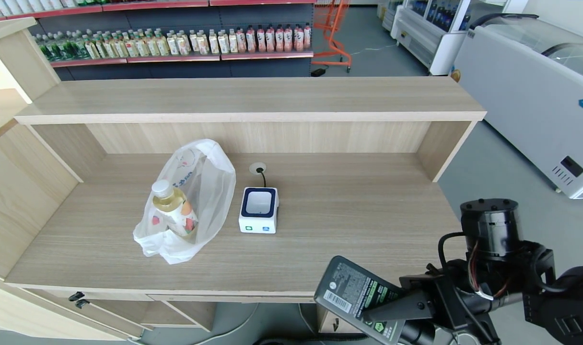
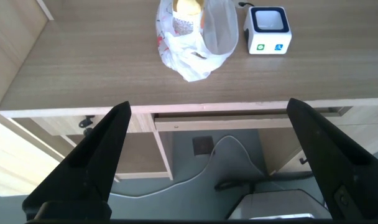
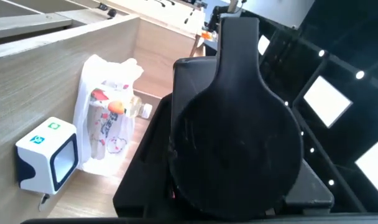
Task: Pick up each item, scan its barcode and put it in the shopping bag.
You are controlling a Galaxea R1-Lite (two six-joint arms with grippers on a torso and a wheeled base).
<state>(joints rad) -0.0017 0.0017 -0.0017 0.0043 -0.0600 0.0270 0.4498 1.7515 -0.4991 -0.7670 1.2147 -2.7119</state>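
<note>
A translucent white shopping bag (image 1: pixel 200 182) stands left of centre on the wooden counter (image 1: pixel 349 215), with a capped bottle of yellow drink (image 1: pixel 172 211) upright inside it. Just to its right sits the white barcode scanner (image 1: pixel 259 209), window facing up. My right gripper (image 1: pixel 375 316) hangs in front of the counter's front edge, low on the right, shut on a flat dark pack (image 1: pixel 351 290) whose barcode label faces up. In the right wrist view the pack (image 3: pixel 232 143) blocks the fingers, with the bag (image 3: pixel 108 124) and scanner (image 3: pixel 47 155) beyond. My left gripper (image 2: pixel 207 168) is open, holding nothing, in front of the counter.
A raised wooden ledge (image 1: pixel 248 100) and side walls enclose the counter's back and sides. A cable hole (image 1: pixel 258 167) lies behind the scanner. A chest freezer (image 1: pixel 526 96) stands to the right. Under the counter is a drawer (image 2: pixel 220 119).
</note>
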